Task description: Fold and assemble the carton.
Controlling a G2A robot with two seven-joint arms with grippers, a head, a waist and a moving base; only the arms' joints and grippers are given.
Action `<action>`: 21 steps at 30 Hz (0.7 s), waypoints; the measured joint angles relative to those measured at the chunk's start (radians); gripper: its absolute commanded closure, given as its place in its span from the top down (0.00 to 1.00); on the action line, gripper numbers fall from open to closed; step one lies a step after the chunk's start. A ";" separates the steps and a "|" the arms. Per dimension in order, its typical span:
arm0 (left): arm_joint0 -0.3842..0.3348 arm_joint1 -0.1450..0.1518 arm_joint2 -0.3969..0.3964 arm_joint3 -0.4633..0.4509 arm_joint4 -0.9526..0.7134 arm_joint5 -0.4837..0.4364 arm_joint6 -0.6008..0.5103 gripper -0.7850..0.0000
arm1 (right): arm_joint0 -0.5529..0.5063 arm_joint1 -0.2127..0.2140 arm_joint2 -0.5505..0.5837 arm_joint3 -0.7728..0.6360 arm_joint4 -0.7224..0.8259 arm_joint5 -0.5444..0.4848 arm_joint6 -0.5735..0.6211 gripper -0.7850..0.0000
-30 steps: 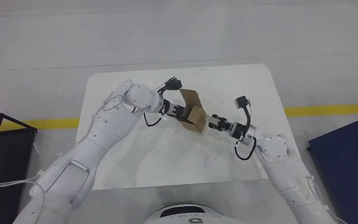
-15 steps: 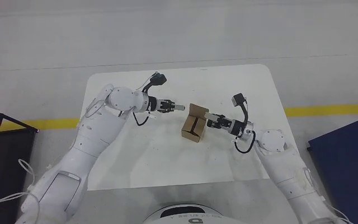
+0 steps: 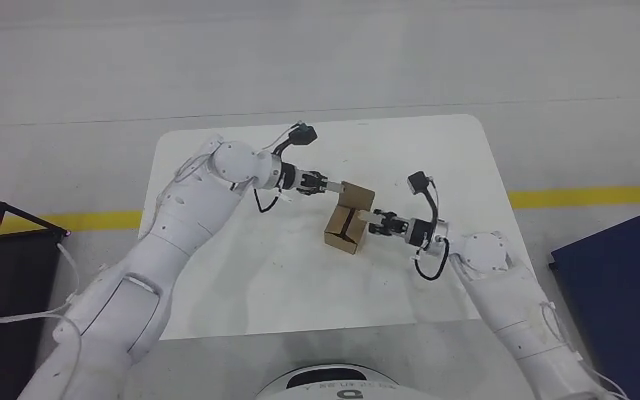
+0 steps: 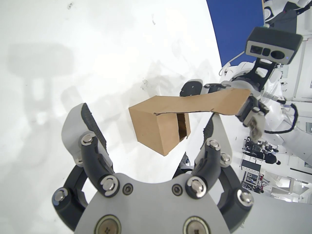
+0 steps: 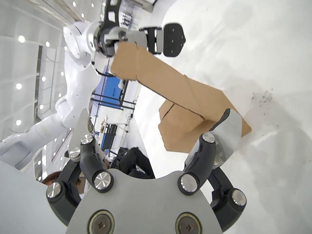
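**Flap up, jaws open both sides of carton**

L jaws: spread wide w/ nothing in them, held up off the tabletop (image 3: 250, 290) on the carton's L side. The tips are by the top end of the raised flap (image 3: 358, 193). Touching it or just shy of it, can't tell from these views.

Carton (image 3: 343, 228): brown box body standing abt mid-tabletop. One long flap isn't folded yet; it rises off the body and leans twd the far edge. The side facing the L arm shows a narrow gap (image 4: 181, 127) btwn panels.

R jaws: also wide open and gripping nothing, held up off the tabletop on the carton's R side. One finger (image 5: 228, 125) is near the carton.

Key relation: the flap's long axis runs up from the body and away twd the far edge. Its free end is closest to the L jaws, so the L arm looks best placed to press it down over the top. The R arm would have to come down to brace the body. My read on risk: the box looks light and could slide or tip twd the R edge if pushed w/o that brace.
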 measured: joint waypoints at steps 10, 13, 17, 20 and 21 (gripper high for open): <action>-0.006 -0.031 0.020 0.074 -0.085 -0.147 0.052 1.00 | 0.025 -0.001 -0.068 -0.005 -0.028 0.023 0.076 1.00; -0.027 -0.046 0.038 0.091 -0.103 -0.175 0.054 1.00 | 0.035 -0.005 -0.086 -0.006 -0.044 0.027 0.042 1.00; -0.064 -0.072 0.067 0.122 -0.117 -0.210 0.060 1.00 | 0.039 -0.009 -0.104 -0.010 -0.075 0.038 -0.021 1.00; -0.097 -0.094 0.091 0.158 -0.120 -0.240 0.075 1.00 | 0.037 -0.010 -0.110 -0.014 -0.084 0.039 -0.057 1.00; -0.109 -0.104 0.100 0.174 -0.122 -0.253 0.081 1.00 | 0.035 -0.011 -0.111 -0.017 -0.084 0.036 -0.068 1.00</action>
